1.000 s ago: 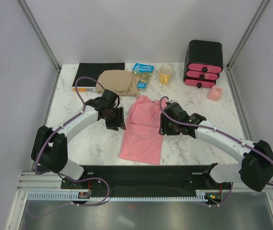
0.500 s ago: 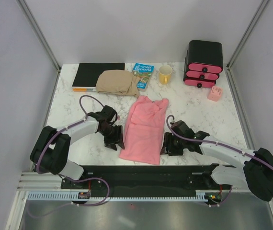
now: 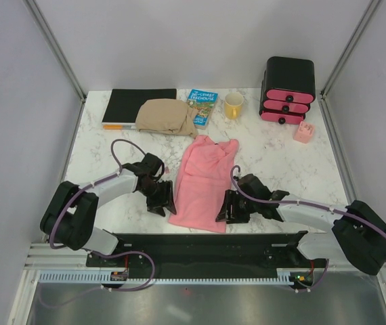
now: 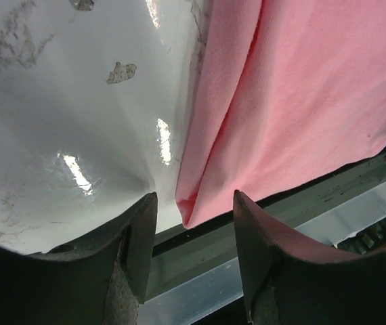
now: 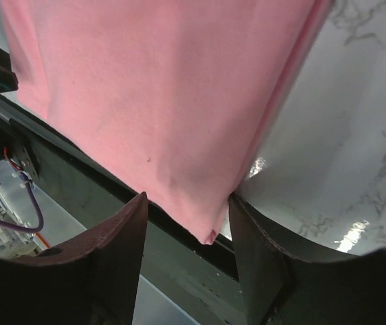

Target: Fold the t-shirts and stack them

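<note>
A salmon-pink t-shirt lies folded into a long strip on the marble table, neck end to the back. My left gripper sits low at its near-left corner. In the left wrist view the jaws of this gripper stand open, with the shirt corner between the fingertips. My right gripper is at the near-right corner. Its wrist view shows this gripper open around the hem corner of the shirt, and the right finger touches the cloth's edge.
Along the back stand a black notebook, a bundled tan cloth, a blue book, a yellow mug and a black box with pink drawer fronts. A small pink object sits right. The black base rail runs just beyond the shirt's hem.
Both grippers have moved down the shirt's sides towards the near edge, reaching its two near corners. The shirt has not shifted.
</note>
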